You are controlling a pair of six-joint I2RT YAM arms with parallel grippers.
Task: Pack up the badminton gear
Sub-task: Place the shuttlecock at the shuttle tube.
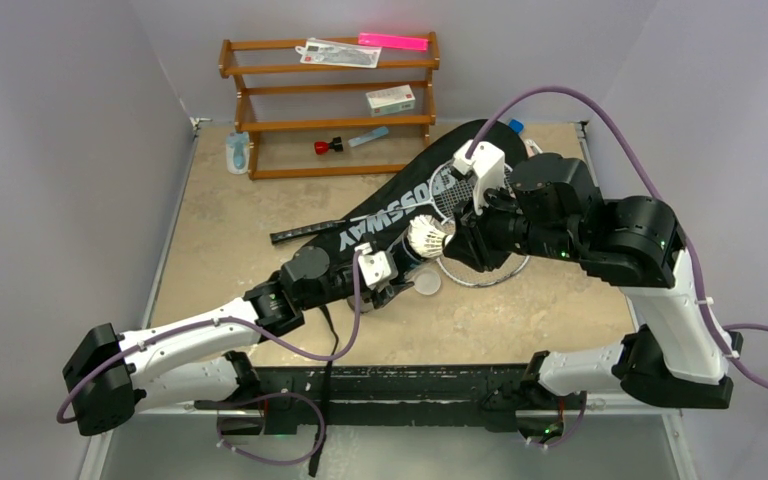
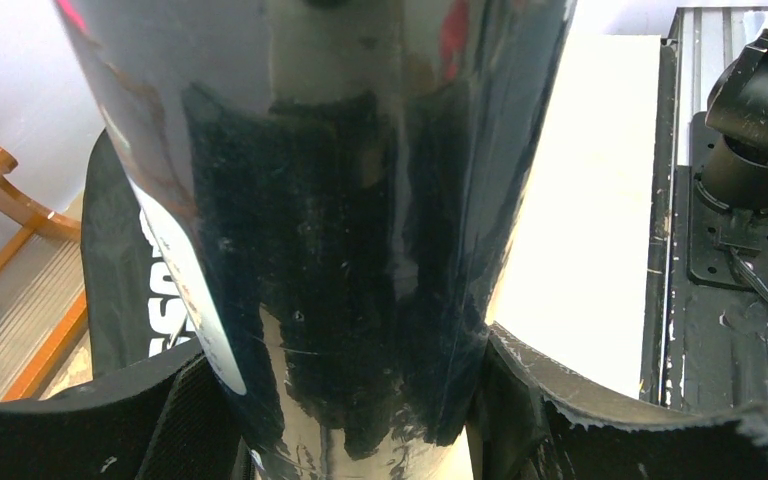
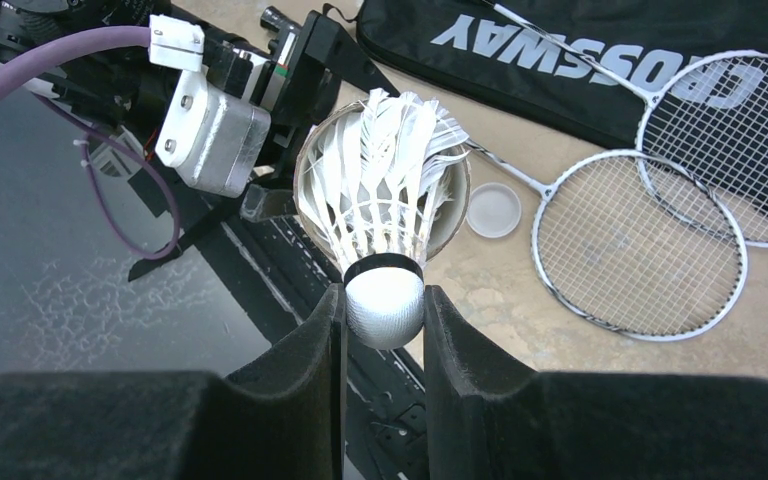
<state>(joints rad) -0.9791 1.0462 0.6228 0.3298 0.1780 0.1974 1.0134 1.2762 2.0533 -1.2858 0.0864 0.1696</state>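
right fingers [image 3: 305,360] clamped on shuttlecock [image 3: 385,210] cork, left fingers [image 2: 560,410] clamped on tube [image 2: 360,220]; best pushed straight toward 12 o'clock, feathers centred.

White shuttlecock [image 3: 385,225], glossy dark tube [image 2: 360,250], black bag [image 3: 560,85], white lettering.

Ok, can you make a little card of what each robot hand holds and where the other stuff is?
Left end effector: shut on the dark tube
Right end effector: grips the shuttlecock by its cork
Feathers: at the tube's open mouth
Rackets: on the table, one overlapping the bag
Round cap: on the table
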